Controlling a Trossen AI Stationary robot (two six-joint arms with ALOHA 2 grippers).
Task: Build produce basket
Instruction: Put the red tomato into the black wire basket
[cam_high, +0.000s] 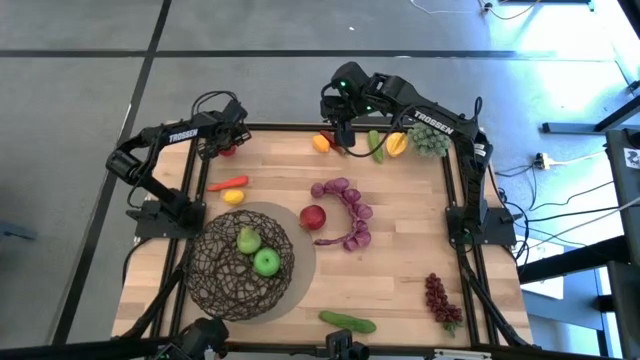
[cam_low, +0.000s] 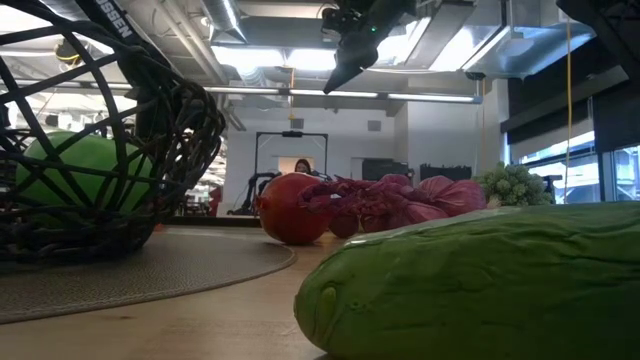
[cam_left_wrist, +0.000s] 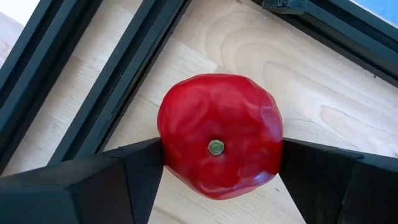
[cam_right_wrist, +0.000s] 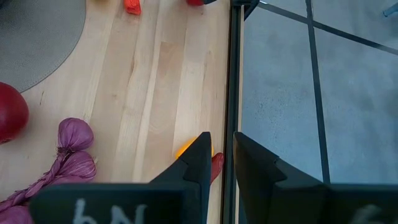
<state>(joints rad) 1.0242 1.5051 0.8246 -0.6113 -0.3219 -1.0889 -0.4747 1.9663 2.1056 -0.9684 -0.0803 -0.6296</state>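
My left gripper (cam_left_wrist: 217, 165) sits at the table's far left corner, fingers closed on a red apple (cam_left_wrist: 219, 134) that rests on the wood beside the black frame. Nearer the front on that side stands the basket (cam_high: 240, 262) on its grey mat (cam_high: 303, 262), holding a pear (cam_high: 247, 240) and a green apple (cam_high: 266, 262); a carrot (cam_high: 229, 183) and a yellow fruit (cam_high: 233, 197) lie just behind it. In the middle, another red apple (cam_high: 313, 216) lies beside the curved purple garlic braid (cam_high: 348, 212). A cucumber (cam_high: 347, 321) lies at the front edge, dark grapes (cam_high: 441, 300) at the front right. My right gripper (cam_right_wrist: 217, 163) hangs over the far edge above an orange fruit (cam_high: 322, 142) — fingers narrow, holding nothing.
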